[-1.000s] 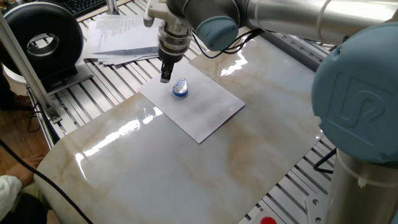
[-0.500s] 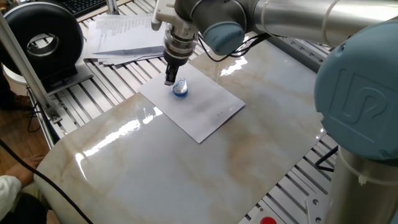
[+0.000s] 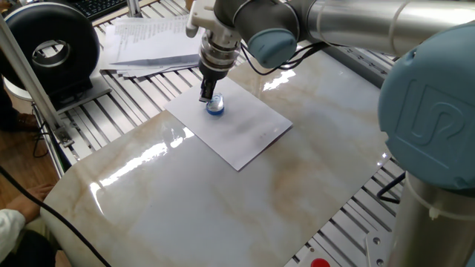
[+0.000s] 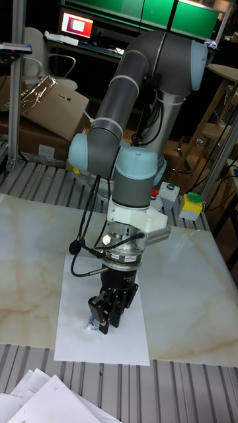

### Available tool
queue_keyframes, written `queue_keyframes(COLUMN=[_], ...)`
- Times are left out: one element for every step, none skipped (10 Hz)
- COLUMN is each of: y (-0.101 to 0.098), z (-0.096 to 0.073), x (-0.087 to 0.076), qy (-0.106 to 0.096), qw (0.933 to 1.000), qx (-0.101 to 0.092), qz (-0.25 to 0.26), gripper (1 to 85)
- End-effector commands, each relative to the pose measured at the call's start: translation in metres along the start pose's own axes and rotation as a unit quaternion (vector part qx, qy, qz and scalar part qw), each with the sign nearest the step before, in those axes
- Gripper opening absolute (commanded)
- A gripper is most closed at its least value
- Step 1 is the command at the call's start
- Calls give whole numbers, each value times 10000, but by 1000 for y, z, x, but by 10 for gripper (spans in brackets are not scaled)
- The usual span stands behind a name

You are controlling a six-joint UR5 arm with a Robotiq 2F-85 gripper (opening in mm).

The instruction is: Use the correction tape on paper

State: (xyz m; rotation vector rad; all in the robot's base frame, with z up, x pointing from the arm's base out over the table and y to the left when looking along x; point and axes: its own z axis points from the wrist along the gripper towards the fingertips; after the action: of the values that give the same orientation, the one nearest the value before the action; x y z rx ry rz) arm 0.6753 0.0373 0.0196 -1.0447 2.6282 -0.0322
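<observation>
Nearest your fixed camera, the marble table carries the paper, lying flat. On the sheet's far end stands the correction tape, blue and clear. Your gripper points down at a slight tilt just beside it, fingertips at the dispenser's top; whether the fingers are parted or clamped on it you cannot tell from either view. Beyond, a stack of printed papers rests on the slatted bench.

correction tape on paper, paper on table, claw just beside tape, printed stack behind paper
</observation>
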Motion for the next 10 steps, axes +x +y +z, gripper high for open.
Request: queue_keyframes(y=[-2,0,0,1,2,5,5,7,9,10], z=[-2,-2,-2,0,2,2,2,5,7,7], x=[2,-4,-7,-12,-14,-9,-3,3,7,9], qy=[-39,-71,-71,-140,-176,-99,-36,-13,-7,10], qw=[10000,9999,9999,9998,9997,9997,9997,9996,9995,9995], qx=[-18,-29,-29,-24,-51,-104,-93,-124,-129,-145], qz=[90,115,130,152,189,214,213,238,277,292], gripper=[357,357,353,353,353,350,333,333,327,323])
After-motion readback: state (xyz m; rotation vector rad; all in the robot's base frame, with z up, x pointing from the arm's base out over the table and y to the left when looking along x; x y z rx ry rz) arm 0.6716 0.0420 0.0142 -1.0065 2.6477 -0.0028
